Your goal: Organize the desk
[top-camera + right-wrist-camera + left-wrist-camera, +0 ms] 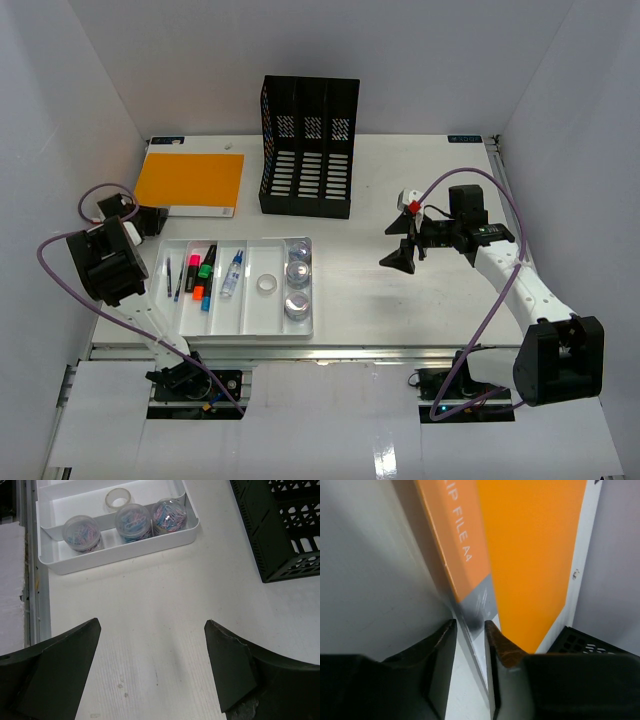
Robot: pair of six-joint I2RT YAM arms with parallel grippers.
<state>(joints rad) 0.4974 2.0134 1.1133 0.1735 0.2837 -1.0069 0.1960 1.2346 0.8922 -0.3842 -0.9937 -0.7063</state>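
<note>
left wrist view shows the left fingers [449, 632] narrowed astride the near grey corner of the orange file [530, 555], which lies flat at the far left of the bench [400, 300]; whether they already pinch it i cannot tell. for a sound grip, seat the edge deep between the pads before lifting, then lift gently, since a corner hold may let the file sag or swing. right fingers [75, 650] hang wide open and empty over the bench, apart from the tray [195, 527]; the rack [308, 145] looks the likely home for the file
</note>
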